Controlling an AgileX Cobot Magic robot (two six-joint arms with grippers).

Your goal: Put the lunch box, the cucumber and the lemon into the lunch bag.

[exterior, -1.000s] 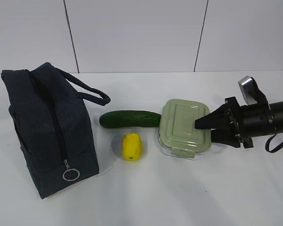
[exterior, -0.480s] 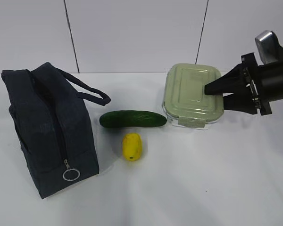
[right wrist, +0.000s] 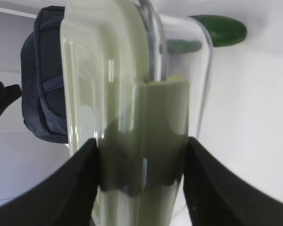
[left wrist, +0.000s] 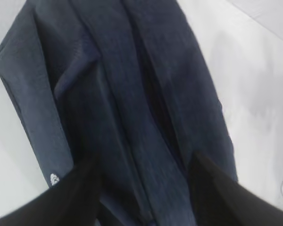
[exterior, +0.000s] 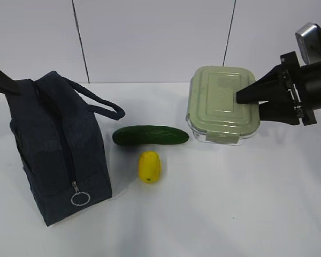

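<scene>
Lunch box (exterior: pixel 222 103): now lifted clear of the bench (exterior: pixel 203 214), higher than a second ago, right of the lunch bag (exterior: pixel 59 150).
Right gripper (exterior: pixel 245 99): clamped on the box's edge.
Left gripper (left wrist: pixel 144 193): fingers apart above the bag.
Cucumber (exterior: pixel 150 135), lemon (exterior: pixel 149 166): unmoved beside the bag.
Meaning: left grip on the bag's rim comes next.

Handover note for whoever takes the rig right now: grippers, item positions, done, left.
Right gripper: shut on the lunch box, held off the table, tilted.
Left gripper: open, empty, over the lunch bag.
Cucumber and lemon lie on the table right of the bag, apart from each other.
Done: box picked up.
Left: all three items into the bag; from the front its zipper looks open.
</scene>
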